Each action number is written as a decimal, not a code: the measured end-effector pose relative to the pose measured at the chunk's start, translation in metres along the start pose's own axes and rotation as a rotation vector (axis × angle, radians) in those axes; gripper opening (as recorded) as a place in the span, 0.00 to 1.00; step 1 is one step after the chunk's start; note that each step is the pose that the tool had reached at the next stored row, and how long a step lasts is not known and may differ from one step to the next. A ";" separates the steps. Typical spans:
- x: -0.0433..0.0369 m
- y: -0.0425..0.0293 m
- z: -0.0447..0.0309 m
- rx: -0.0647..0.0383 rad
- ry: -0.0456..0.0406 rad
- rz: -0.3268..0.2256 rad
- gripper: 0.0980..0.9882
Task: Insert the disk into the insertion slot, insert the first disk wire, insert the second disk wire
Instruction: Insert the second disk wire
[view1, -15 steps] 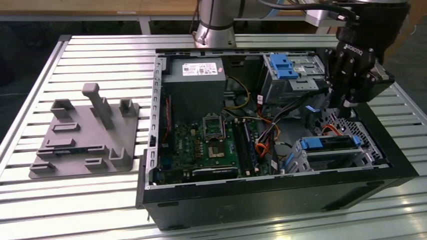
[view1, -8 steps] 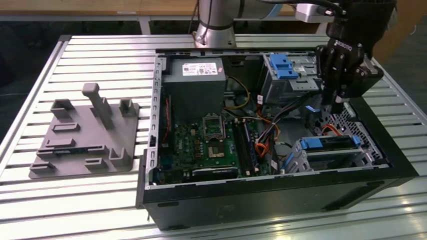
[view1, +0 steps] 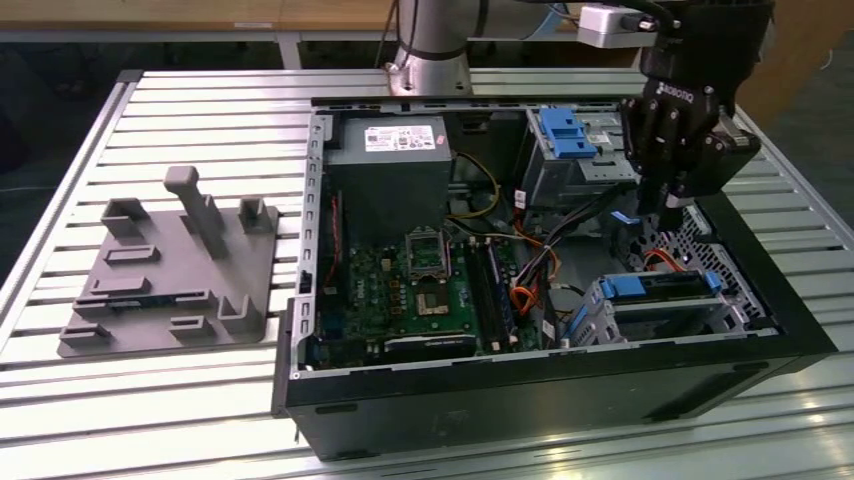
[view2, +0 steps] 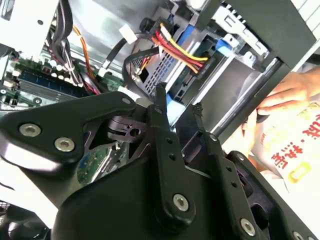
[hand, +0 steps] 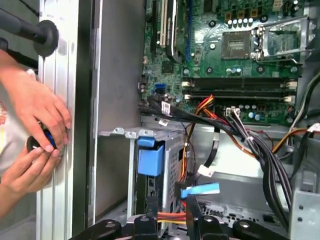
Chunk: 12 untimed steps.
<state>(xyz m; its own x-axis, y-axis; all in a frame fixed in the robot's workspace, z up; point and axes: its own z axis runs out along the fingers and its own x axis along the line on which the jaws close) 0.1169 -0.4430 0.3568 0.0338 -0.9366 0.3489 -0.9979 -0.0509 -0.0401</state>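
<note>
The disk (view1: 663, 289), silver with a blue carrier frame, lies inside the insertion slot (view1: 674, 318), a low perforated metal cage at the exterior view's right inside the open computer case. Its blue carrier end (hand: 150, 159) faces me in the first wrist view. My gripper (view1: 663, 208) hangs above and behind the slot, fingers (view2: 160, 107) apart with nothing clamped between them. A blue wire connector (hand: 200, 190) lies loose just beside one fingertip (hand: 191, 207). A red, yellow and black wire bundle (view2: 177, 50) runs toward the cage.
A taller metal cage with a blue latch (view1: 567, 135) stands behind the gripper. The motherboard (view1: 427, 290) and power supply (view1: 390, 165) fill the case's left. A grey fixture plate (view1: 167, 275) sits on the slatted table. A person's hands (hand: 35, 135) rest outside the case wall.
</note>
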 end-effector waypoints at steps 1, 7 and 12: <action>-0.0022 0.0028 -0.0001 0.000 0.0022 -0.001 0.29; -0.0115 0.0151 -0.0006 0.000 0.0510 -0.007 0.29; -0.0163 0.0168 0.0030 0.002 0.0809 -0.017 0.29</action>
<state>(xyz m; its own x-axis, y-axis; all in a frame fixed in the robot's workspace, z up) 0.0998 -0.4296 0.3476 0.0457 -0.9045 0.4240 -0.9971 -0.0672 -0.0357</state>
